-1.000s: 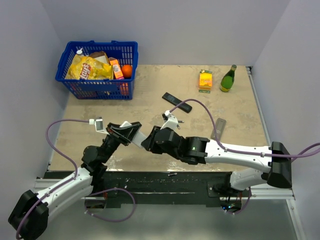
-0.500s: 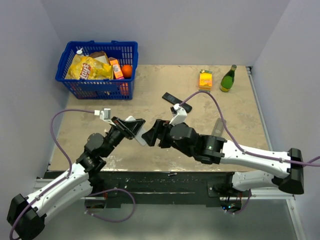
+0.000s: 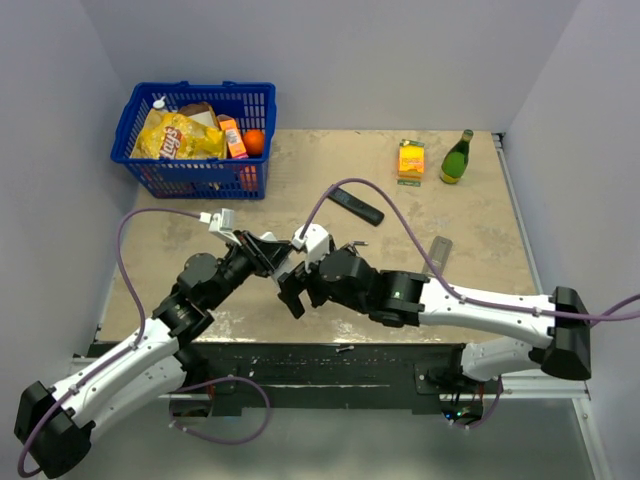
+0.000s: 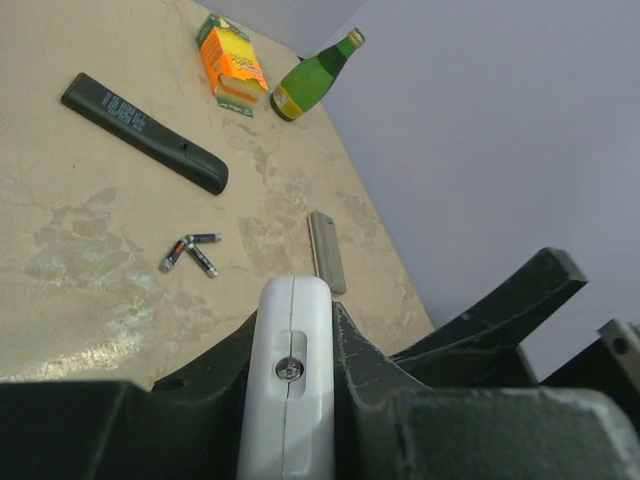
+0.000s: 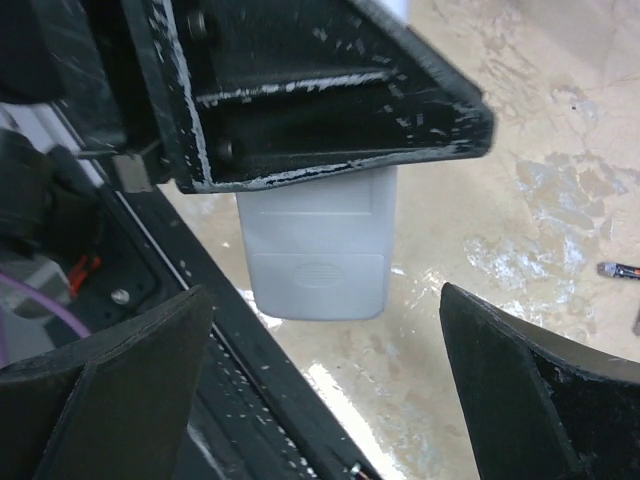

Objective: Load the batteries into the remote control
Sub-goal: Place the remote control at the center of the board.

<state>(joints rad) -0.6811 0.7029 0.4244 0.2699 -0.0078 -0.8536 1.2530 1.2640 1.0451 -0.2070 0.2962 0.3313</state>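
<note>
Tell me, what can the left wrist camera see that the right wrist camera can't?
Only the left wrist camera: the black remote, the orange box and the green bottle, lying farther off. Only the right wrist camera: a purple cable. Both: the right gripper with its fingers wide apart, and the white remote clamped in the left gripper, above the beige table.

The white remote control (image 5: 318,250) looks like smooth matt plastic, while the left gripper (image 4: 292,340) has black fingers (image 5: 330,90), scuffed and scratched pale. The beige table (image 4: 90,250) is mottled, stone-like, with shiny patches; the green bottle (image 4: 315,85) gleams glossy.
</note>
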